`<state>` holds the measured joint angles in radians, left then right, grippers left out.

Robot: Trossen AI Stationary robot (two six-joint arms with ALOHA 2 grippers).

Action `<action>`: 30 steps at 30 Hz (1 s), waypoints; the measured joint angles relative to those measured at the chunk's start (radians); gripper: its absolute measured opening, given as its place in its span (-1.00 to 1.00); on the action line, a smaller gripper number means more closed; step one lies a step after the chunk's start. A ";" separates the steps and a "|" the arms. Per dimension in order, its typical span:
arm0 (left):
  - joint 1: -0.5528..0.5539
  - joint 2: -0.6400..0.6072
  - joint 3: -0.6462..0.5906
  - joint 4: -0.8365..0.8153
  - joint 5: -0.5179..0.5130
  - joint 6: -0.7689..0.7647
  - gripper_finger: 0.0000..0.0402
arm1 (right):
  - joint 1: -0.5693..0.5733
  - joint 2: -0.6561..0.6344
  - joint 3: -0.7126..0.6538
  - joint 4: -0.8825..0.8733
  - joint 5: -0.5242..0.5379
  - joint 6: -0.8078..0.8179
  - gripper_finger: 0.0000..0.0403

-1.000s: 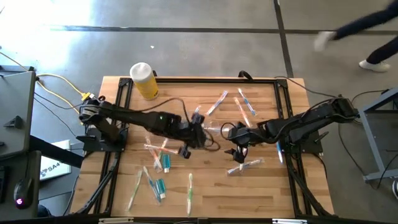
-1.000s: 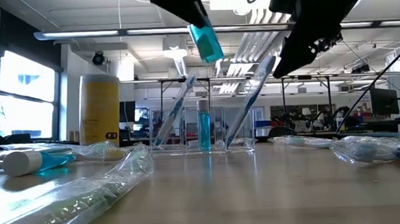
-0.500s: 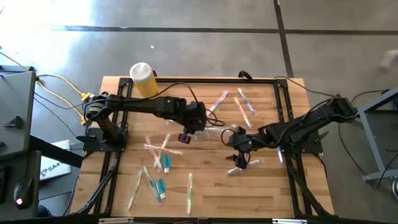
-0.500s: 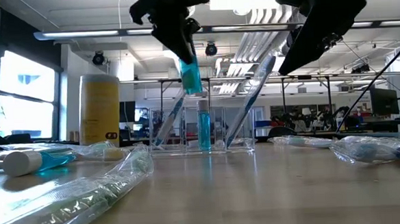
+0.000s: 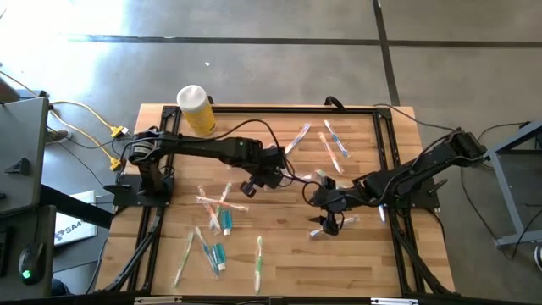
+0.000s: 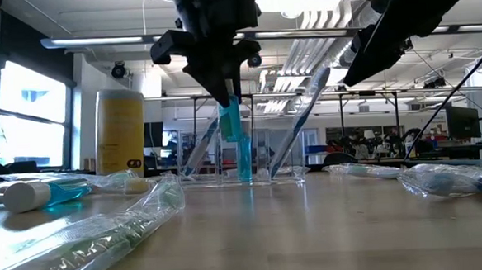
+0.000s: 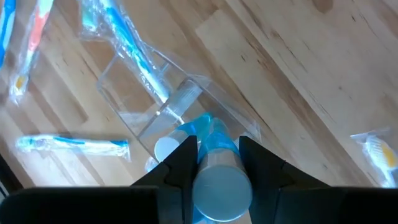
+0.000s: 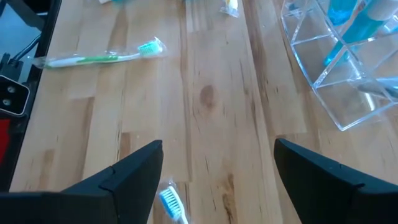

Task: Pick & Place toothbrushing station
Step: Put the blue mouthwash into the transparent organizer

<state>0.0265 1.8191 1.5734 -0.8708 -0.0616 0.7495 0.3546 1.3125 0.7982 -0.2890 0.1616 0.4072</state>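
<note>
The tabletop (image 5: 279,254) is pale wood in planks, its grain plain and its finish smooth with a soft sheen. The container (image 8: 348,68), upper right in the right wrist view, is clear hard plastic with glossy walls. The tube (image 7: 221,180) between the left gripper's (image 7: 214,149) matt black jaws is smooth plastic, translucent teal with a white cap. The toothbrushes (image 8: 99,57) lie in crinkled, shiny clear wrappers. The yellow bottle (image 5: 199,112) looks like matt plastic with a white cap.
</note>
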 joint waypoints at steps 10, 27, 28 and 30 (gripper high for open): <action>0.014 0.009 0.001 0.019 0.042 0.004 -0.55 | -0.001 0.000 -0.043 0.023 -0.003 -0.002 0.48; 0.046 0.106 0.002 0.071 0.127 0.026 -0.55 | -0.001 0.000 -0.048 0.032 -0.007 0.007 0.48; 0.046 0.111 0.002 0.079 0.128 0.028 -0.55 | -0.001 0.000 -0.048 0.032 -0.007 0.007 0.48; 0.046 0.121 0.002 0.095 0.129 0.031 -0.55 | -0.001 0.000 -0.048 0.032 -0.007 0.004 0.48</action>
<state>0.0723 1.9401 1.5758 -0.7761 0.0674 0.7800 0.3538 1.3125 0.7502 -0.2565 0.1547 0.4113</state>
